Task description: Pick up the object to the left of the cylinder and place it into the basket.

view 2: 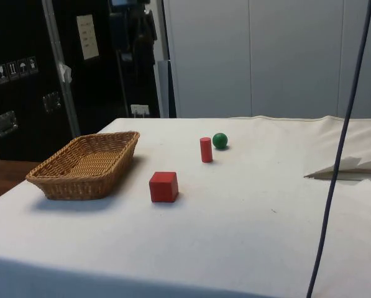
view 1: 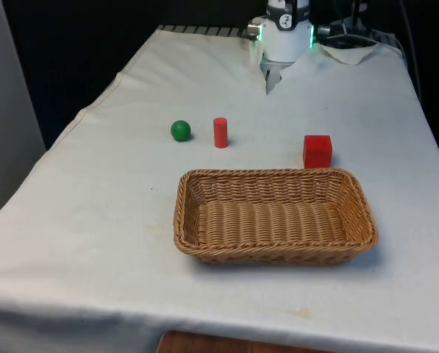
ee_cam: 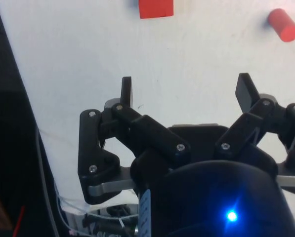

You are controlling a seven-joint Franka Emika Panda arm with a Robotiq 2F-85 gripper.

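Green ball (view 1: 180, 131) sitting on the white-clothed table (view 1: 94, 220), just beside the red cylinder (view 1: 220, 132), on the front view's left of it. Not touching, small gap between them. Same pair in the side view: ball (view 2: 220, 140) a bit behind and to one side of the upright cylinder (view 2: 206, 149).

Red cube (view 1: 317, 151) further toward the front view's right, well apart from the cylinder, parked right behind the far rim of the wicker basket (view 1: 193, 220). Hard to tell from the front whether cube and rim touch; from the side, cube (view 2: 164, 187) stands clear of the basket (view 2: 61, 186). Basket closest to the front camera, nothing inside.

End effector (ee_cam: 186, 94) up over bare cloth, fingers (ee_cam: 126, 91) spread wide apart, gripping nothing. Cube (ee_cam: 156, 8) and cylinder (ee_cam: 283, 24) visible past the fingertips in the wrist view, both a good way off. Robot base (view 1: 285, 37) at the far end of the table, cloth rumpled around it.
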